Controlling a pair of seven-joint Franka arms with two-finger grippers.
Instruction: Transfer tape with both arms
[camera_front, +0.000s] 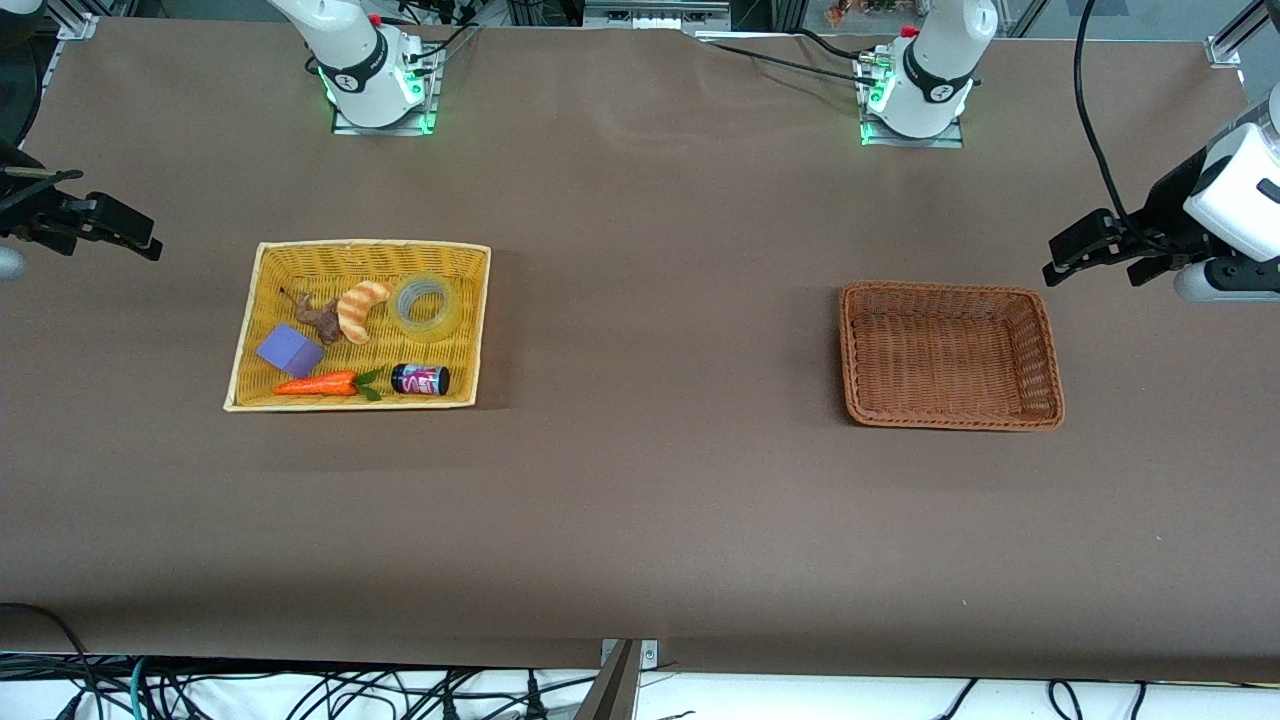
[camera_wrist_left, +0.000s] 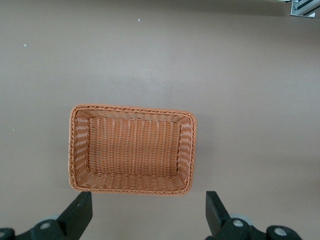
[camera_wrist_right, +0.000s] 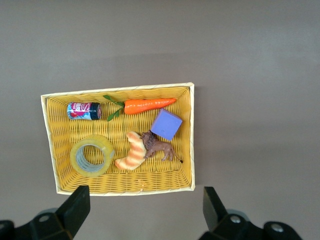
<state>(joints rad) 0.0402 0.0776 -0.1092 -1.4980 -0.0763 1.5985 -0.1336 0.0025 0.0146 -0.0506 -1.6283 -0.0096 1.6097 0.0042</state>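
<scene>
The tape (camera_front: 425, 306) lies flat in the yellow basket (camera_front: 300, 255) toward the right arm's end of the surface (camera_front: 650, 500), just beside the croissant (camera_front: 362, 309). The right gripper (camera_front: 125, 232) hangs over the bare surface near that basket, fingers spread and holding nothing. The left gripper (camera_front: 1085, 258) hangs near the brown basket (camera_front: 1045, 340), fingers likewise spread wide.

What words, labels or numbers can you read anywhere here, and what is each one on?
Small can lying in the yellow basket: pink and white label with lettering, too blurred to read.
Round marks on the arm bases: too small to read.
Nothing else carries text; the tape and brown basket look unmarked.
</scene>
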